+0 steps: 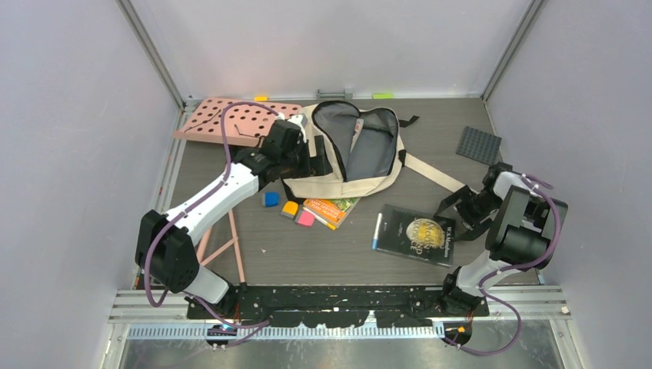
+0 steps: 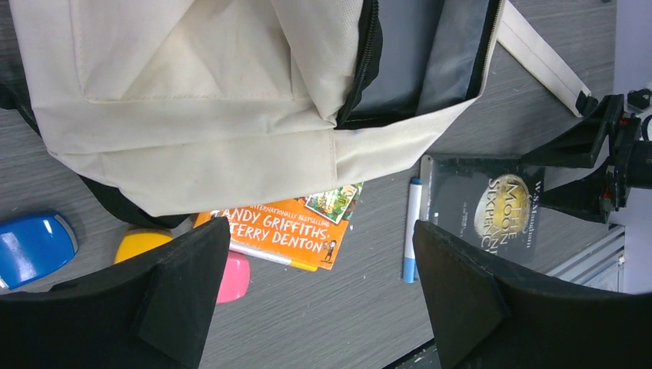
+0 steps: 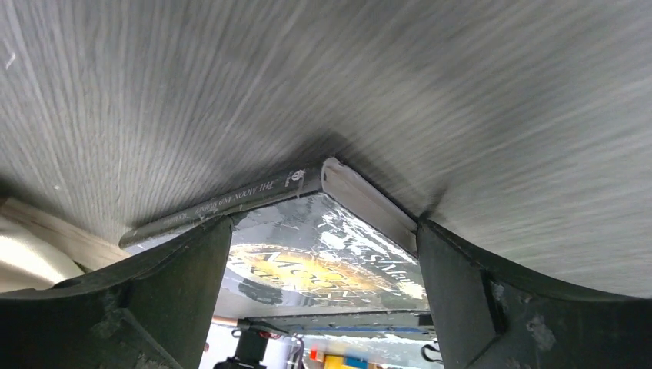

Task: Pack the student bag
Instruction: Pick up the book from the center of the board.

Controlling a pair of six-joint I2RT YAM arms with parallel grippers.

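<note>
A grey wood-grain table (image 1: 307, 254) seen from above, walled in on the left, right and far sides.

The student bag (image 1: 350, 150), cream fabric with black trim, lies flat near the far edge, just left of centre. Its zip is undone and the grey lining shows. One beige strap (image 1: 434, 173) trails across the table toward the right.

The left gripper (image 1: 307, 157) hangs at the bag's left near corner with its jaws spread wide and nothing between them. In its wrist view, the bag's cream front (image 2: 192, 100) fills the upper frame.

An orange paperback (image 1: 330, 209) sits at the bag's near edge, partly tucked under it. Left of it lie three small blocks in a close diagonal row: blue (image 1: 270, 199), orange (image 1: 289, 208) and pink (image 1: 305, 218).

A black book (image 1: 415, 234) lies right of centre, and a blue pen (image 1: 377, 231) lies along its left edge. The right gripper (image 1: 461, 207) is low at the book's right edge with its jaws fully apart. In its wrist view, the book's corner (image 3: 323, 261) shows between the two fingers; contact cannot be told.

A pink perforated board (image 1: 231, 121) lies at the far left corner, and a dark studded plate (image 1: 480, 144) at the far right.

Bare table runs along the near edge, between the items and the arm bases.
</note>
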